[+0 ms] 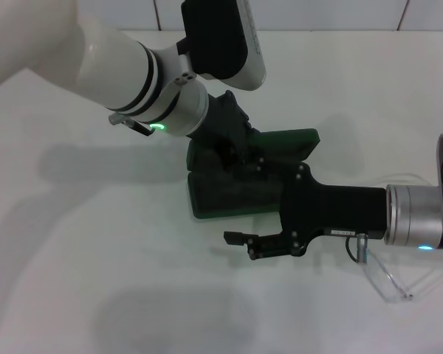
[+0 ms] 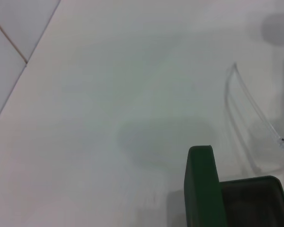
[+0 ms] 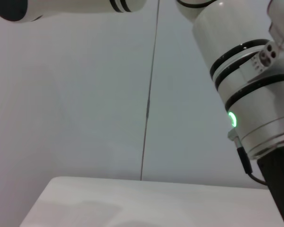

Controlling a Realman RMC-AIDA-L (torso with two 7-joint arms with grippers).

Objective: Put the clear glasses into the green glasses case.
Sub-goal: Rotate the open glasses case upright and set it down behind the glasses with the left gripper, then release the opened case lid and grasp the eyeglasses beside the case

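The green glasses case [image 1: 229, 198] lies open in the middle of the table, its lid [image 1: 284, 142] tipped back. My left gripper [image 1: 235, 147] is closed on the edge of the case's raised lid; its wrist view shows the case's rim [image 2: 201, 182] and the clear glasses [image 2: 251, 118]. My right gripper [image 1: 242, 200] reaches in from the right, open, one finger along the hinge side and the other finger [image 1: 240, 238] just off the case's front edge. The clear glasses [image 1: 390, 282] lie on the table under the right wrist, held by nothing.
The white table [image 1: 96, 243] ends at a tiled wall [image 1: 317, 13] at the back. The left forearm [image 1: 125, 63] crosses above the table's back left. The right wrist view shows only the left arm [image 3: 251, 94], the wall and the table top.
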